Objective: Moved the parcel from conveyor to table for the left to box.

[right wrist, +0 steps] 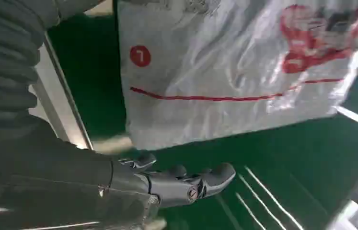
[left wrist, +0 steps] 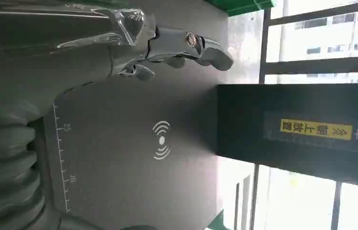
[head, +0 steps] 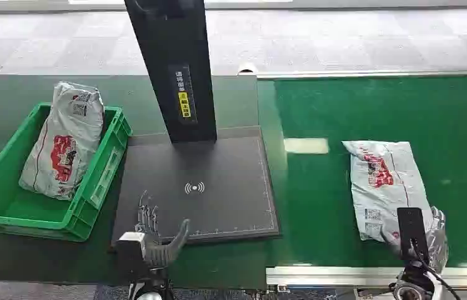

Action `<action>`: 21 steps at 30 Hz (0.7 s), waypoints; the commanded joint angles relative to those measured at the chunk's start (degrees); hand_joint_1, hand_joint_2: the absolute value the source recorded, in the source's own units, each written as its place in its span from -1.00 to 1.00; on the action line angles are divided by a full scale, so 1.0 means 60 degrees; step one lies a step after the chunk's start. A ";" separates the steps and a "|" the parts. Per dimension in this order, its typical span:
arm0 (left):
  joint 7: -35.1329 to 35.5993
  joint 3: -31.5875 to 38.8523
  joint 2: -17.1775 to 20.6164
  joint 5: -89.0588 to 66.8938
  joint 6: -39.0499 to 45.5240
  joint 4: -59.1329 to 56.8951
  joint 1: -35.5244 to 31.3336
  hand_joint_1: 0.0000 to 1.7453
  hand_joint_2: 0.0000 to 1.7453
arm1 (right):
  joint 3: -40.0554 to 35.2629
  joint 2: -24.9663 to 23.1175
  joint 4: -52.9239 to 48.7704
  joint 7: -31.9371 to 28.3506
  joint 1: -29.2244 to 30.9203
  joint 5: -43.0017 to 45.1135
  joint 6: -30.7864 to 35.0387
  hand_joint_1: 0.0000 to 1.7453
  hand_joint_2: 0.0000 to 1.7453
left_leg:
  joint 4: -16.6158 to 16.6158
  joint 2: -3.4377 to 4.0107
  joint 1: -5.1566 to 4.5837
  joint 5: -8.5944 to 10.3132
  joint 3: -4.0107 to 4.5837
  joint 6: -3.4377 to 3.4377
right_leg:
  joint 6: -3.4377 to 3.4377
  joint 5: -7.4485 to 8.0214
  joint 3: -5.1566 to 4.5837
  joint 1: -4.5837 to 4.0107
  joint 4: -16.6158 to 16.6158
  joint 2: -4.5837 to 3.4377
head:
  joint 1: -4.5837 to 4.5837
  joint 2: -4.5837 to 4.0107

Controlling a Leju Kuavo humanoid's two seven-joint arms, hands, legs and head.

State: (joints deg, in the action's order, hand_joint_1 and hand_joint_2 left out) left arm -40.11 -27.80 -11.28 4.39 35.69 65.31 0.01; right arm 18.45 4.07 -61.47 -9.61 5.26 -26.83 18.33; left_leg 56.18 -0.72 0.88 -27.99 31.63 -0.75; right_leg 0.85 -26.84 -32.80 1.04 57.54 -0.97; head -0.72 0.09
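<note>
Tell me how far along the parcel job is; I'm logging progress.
Done, apparently: one parcel stands in the green box. In hand: the right robot hand sits at the near edge of the second parcel, which lies on the green conveyor; a firm grip isn't clear. Left: moving it onto the black table, where the left robot hand hovers empty, then boxing it.

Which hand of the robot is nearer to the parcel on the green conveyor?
Right. The right hand is at the parcel's near corner; the left hand hovers over the black scanner pad, well apart.
</note>
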 commanded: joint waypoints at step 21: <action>0.0023 -0.0176 -0.0090 -0.0349 0.0576 0.0272 0.0023 -1.00 1.00 | 0.1423 0.0345 0.6817 0.0668 0.3821 -0.0022 -0.0845 1.00 1.00 | 0.0015 0.0226 0.0024 -0.0033 -0.0129 0.0054 | 0.0021 0.0076 0.0136 -0.0034 -0.0060 -0.0191 | 0.0007 0.0000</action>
State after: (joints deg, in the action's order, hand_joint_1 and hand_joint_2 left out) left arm -40.13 -28.76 -10.91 2.32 39.04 66.18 -0.62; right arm 29.05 10.21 -27.95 -5.99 23.92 -26.80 12.98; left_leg 56.26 0.46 1.02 -28.27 30.67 -0.46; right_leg 1.05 -26.50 -31.77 0.86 57.18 -2.08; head -0.68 0.09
